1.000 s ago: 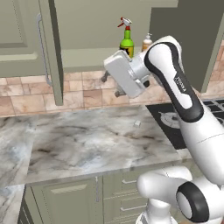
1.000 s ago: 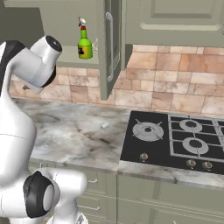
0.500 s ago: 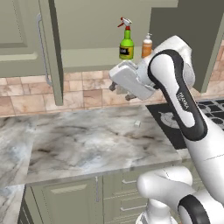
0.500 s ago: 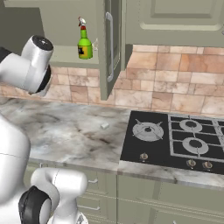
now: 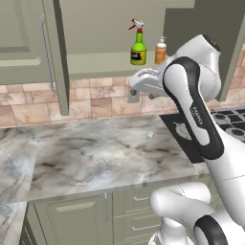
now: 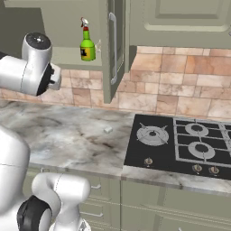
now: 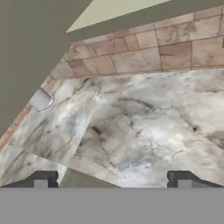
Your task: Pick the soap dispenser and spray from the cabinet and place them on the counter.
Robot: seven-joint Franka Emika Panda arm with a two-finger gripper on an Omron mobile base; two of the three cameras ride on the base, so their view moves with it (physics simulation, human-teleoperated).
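Nearest you, the gripper [image 7: 112,180] looks down on the counter [image 5: 100,158]; its two dark fingertips [image 7: 41,178] stand wide apart with nothing between them, so your hand is released and empty. The marble below it is bare apart from a small pale scrap [image 6: 108,130] lying near the stovetop [image 6: 180,144].

Your arm rises from the base, bends at a raised elbow and folds forward, so the hand [image 5: 146,82] sits just under the cabinet [image 5: 95,43] shelf, tilted downward rather than toward the bottles. In my judgement this is an approach posture; the wrist needs to come up and level before any reach.

Farther back, the cabinet doors stand open, evidently to give access. On its bottom shelf, the spray [image 5: 138,44] stands upright, with the soap dispenser [image 5: 161,50] upright just beside it, toward the stovetop side. They are close but apart, as far as can be told. Neither has been picked; both remain to be moved to the counter below.
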